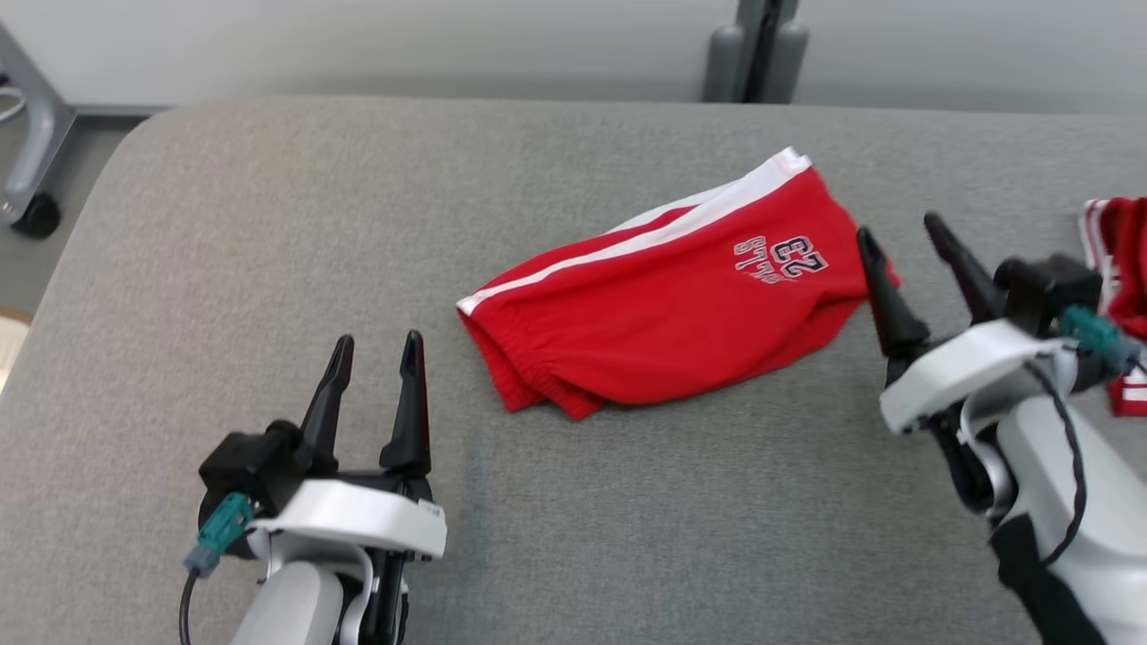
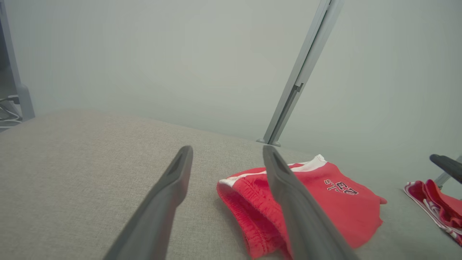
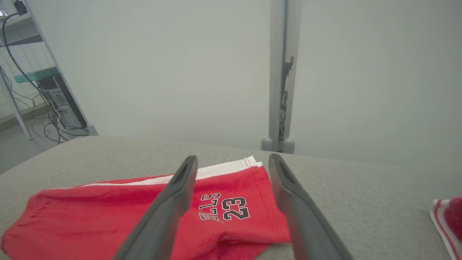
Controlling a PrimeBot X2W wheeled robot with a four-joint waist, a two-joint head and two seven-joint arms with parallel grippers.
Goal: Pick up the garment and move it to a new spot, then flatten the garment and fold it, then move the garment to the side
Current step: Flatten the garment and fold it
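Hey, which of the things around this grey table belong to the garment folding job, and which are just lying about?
Part of the job:
- red shorts with a white stripe and a 23 print, lying folded
- grey padded table under them

Just lying about:
- red-and-white garment at the table's right edge
- grey metal post behind the table
- wheeled frame on the floor at left

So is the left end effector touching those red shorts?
Apart. In the head view, bare grey surface shows between the left end effector and the red shorts.
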